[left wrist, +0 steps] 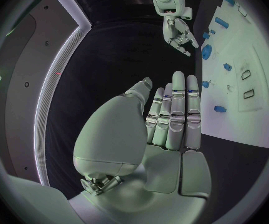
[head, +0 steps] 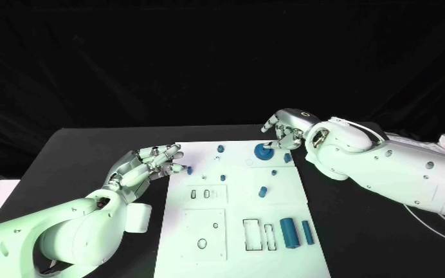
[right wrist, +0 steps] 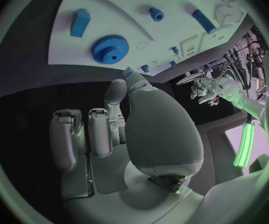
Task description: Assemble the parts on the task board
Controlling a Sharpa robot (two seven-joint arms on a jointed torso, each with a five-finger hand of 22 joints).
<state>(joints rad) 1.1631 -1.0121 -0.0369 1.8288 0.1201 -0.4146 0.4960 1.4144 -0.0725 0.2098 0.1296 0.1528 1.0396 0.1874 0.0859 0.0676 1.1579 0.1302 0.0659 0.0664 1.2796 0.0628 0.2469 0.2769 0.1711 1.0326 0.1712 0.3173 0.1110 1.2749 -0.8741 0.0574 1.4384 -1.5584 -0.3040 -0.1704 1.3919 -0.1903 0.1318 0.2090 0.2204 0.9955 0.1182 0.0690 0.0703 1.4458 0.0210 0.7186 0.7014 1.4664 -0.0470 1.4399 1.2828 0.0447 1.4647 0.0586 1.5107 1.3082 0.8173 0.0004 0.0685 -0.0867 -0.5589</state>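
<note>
Left hand (head: 148,165) fingers (head: 172,156) spread, empty, beside task board (head: 236,226).

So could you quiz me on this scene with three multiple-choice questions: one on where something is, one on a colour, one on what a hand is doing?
1. Where does the round toothed gear lie on the task board?
A. near the far edge, close to the right hand
B. at the near edge
C. off the board, on the table

2. What colour are the parts?
A. red
B. blue
C. yellow

3. What is the left hand holding?
A. the gear
B. a long cylinder
C. nothing

Answers:
1 A: the gear sits just in front of the right hand at the board's far end.
2 B: the gear and the long cylinder are blue.
3 C: its fingers are straight, with nothing between them.
</note>
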